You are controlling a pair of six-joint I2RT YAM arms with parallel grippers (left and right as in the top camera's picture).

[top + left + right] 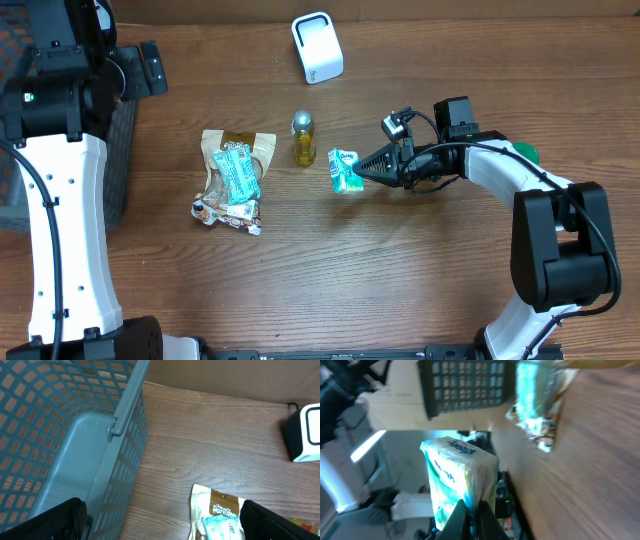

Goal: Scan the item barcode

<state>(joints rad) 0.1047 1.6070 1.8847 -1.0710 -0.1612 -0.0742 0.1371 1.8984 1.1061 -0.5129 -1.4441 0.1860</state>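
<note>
- Far left edge of the tabletop (pixel 400 270): basket (pixel 118 160).
- Left of centre, near the basket but apart from it: pile of snack packets (pixel 235 178).
- Just right of the pile: bottle (pixel 304 138).
- Behind the bottle, toward the far edge and well apart from it: scanner (pixel 317 47).
- Just right of the bottle: tissue pack (pixel 345 170), between the bottle and the right fingers (pixel 378 163), which reach in from the right and clamp it.
</note>
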